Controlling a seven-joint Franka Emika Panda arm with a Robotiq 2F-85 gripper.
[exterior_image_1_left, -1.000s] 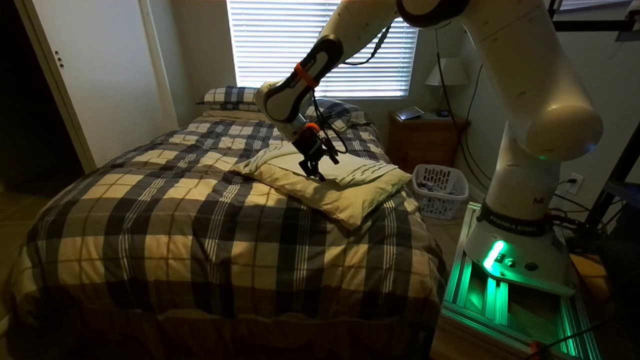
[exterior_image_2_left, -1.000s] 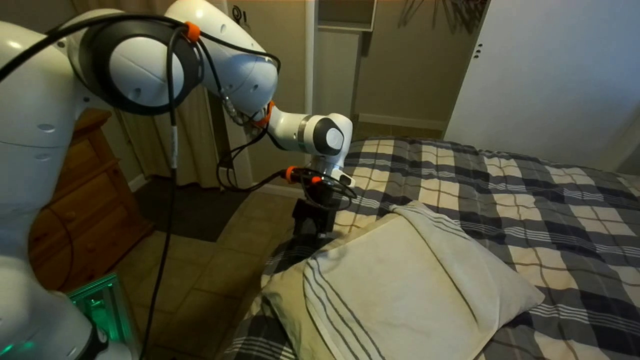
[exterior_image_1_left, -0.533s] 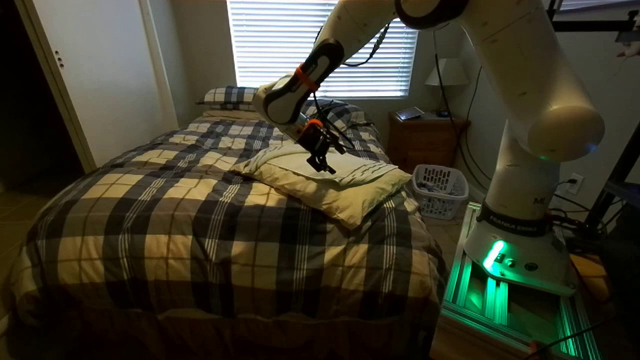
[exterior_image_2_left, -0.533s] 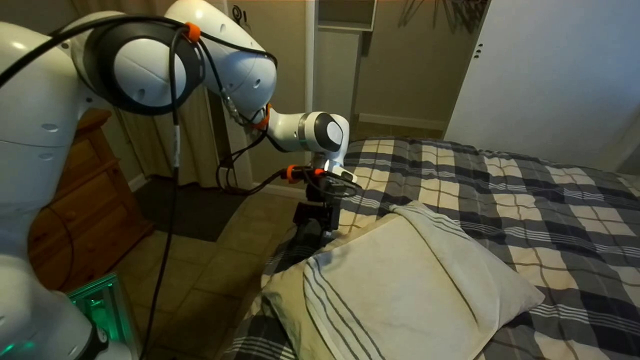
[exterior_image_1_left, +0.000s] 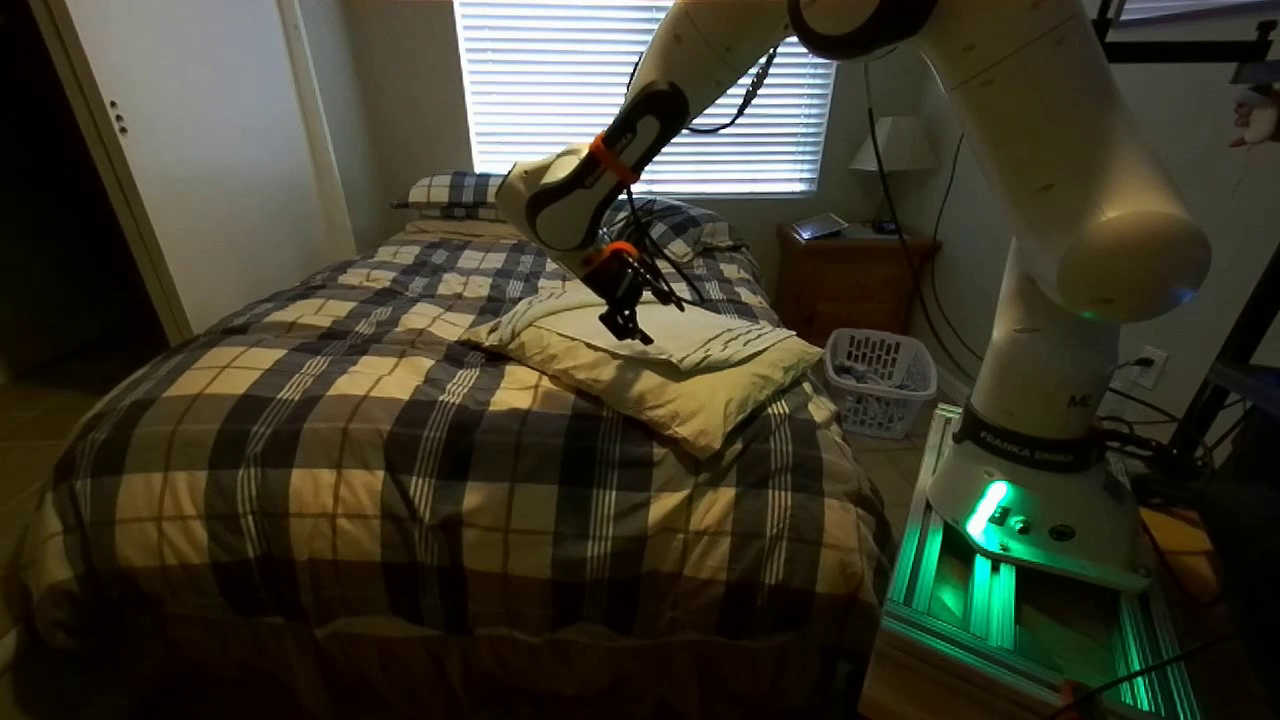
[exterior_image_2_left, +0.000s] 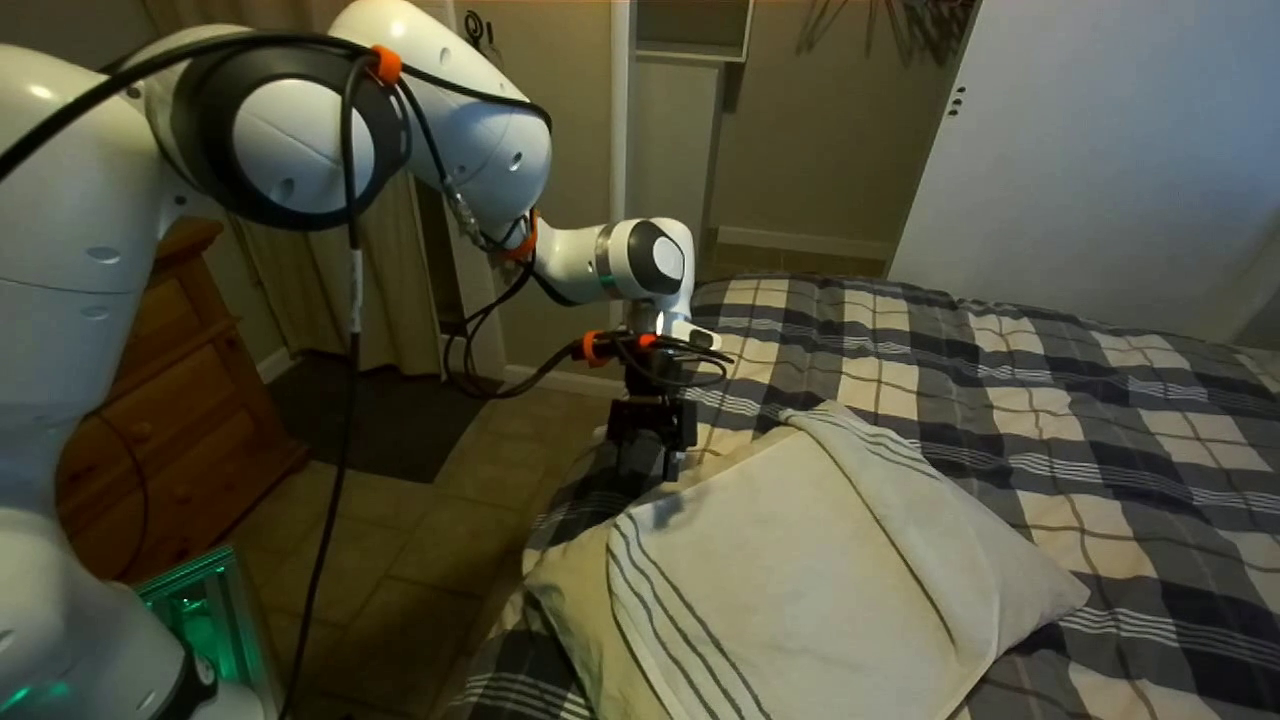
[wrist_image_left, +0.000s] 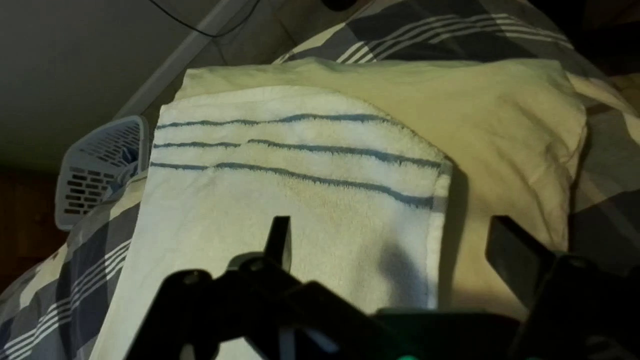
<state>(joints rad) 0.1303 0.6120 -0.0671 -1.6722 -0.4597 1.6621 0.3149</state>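
My gripper (wrist_image_left: 390, 240) is open and empty. It hangs over a white towel (wrist_image_left: 280, 210) with blue-grey stripes that lies folded on a cream pillow (wrist_image_left: 520, 130). One finger is over the towel, the other past its edge over the pillow. In both exterior views the gripper (exterior_image_1_left: 655, 318) (exterior_image_2_left: 645, 465) is above the pillow's edge area, seemingly apart from the cloth. The towel (exterior_image_1_left: 700, 338) (exterior_image_2_left: 790, 570) has a folded-back flap along one side. The pillow (exterior_image_1_left: 690, 410) (exterior_image_2_left: 575, 585) lies on a bed with a plaid comforter (exterior_image_1_left: 400, 430).
A white laundry basket (exterior_image_1_left: 880, 395) with cloth in it stands beside the bed. A wooden nightstand (exterior_image_1_left: 845, 285) with a lamp (exterior_image_1_left: 893, 145) stands behind it. Plaid pillows (exterior_image_1_left: 460, 192) lie at the bed's head. A wooden dresser (exterior_image_2_left: 185, 430) stands near the arm.
The gripper has risen slightly and its wrist has turned. It has shifted a little to the right in an exterior view. Towel and pillow have not moved. A pinkish thing has appeared at an edge.
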